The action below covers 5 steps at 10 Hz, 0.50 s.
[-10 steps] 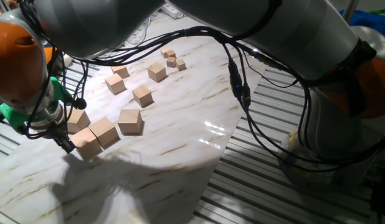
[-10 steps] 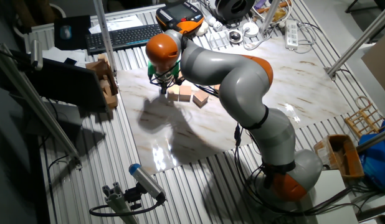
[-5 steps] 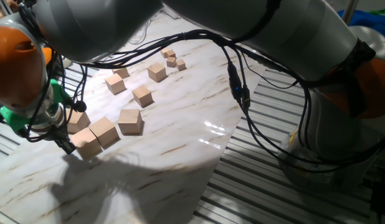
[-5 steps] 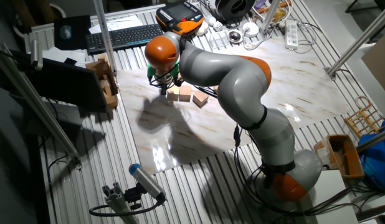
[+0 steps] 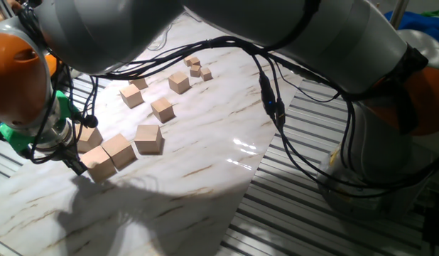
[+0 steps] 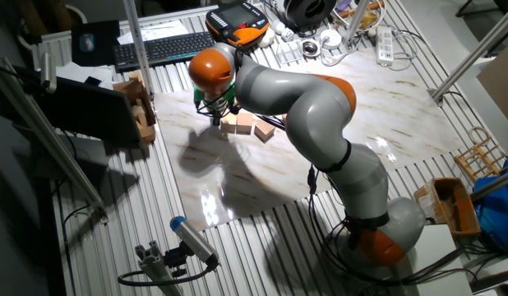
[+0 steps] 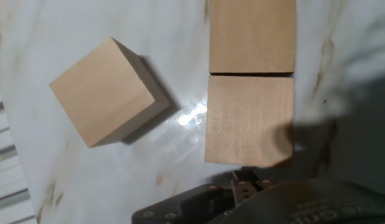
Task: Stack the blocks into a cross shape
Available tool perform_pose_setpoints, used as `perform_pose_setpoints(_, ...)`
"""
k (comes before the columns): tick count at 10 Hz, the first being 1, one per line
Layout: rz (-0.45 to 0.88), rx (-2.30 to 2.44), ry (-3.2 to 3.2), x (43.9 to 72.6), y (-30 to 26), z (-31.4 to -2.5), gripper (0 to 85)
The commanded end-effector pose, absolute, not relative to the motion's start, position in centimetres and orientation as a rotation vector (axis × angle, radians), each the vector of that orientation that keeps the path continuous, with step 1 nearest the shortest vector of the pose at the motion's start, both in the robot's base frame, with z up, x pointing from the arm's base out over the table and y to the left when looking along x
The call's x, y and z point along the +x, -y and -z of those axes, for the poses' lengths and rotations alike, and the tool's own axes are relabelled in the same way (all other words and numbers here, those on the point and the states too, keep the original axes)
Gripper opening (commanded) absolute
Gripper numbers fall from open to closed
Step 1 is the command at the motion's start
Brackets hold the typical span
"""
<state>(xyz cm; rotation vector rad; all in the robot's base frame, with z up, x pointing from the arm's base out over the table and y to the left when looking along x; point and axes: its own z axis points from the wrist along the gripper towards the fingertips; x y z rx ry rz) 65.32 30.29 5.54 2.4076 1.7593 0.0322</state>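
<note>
Four large wooden blocks are lying at the near-left end of the marble tabletop (image 5: 205, 178). Two of them, the end block (image 5: 100, 163) and its neighbour (image 5: 119, 151), are sitting face to face in a short row; in the hand view the same pair appears as the lower block (image 7: 250, 121) and the upper block (image 7: 252, 35), edges flush, so the row's long axis is running up the frame. A third block (image 5: 148, 139) is lying just beside the row, turned at an angle and apart from it; a fourth (image 5: 89, 135) is sitting behind.

The gripper (image 5: 75, 165) is hanging low at the outer end of the row. It is shut; it appears to be carrying nothing.

The arranging step seems to be under way: no block is stacked yet. The next move probably calls for pushing the end block against its neighbour.

Smaller cubes (image 5: 170, 96) are lying farther back.
</note>
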Motion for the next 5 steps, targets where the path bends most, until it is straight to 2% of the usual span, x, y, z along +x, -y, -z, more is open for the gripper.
perform_pose_setpoints(1, -0.028, 2.401, -1.763, 65.29, -30.21, -5.54, 0.0)
perform_pose_setpoints(5, -0.016, 2.371, -1.782, 65.26, -29.83, -5.52, 0.0)
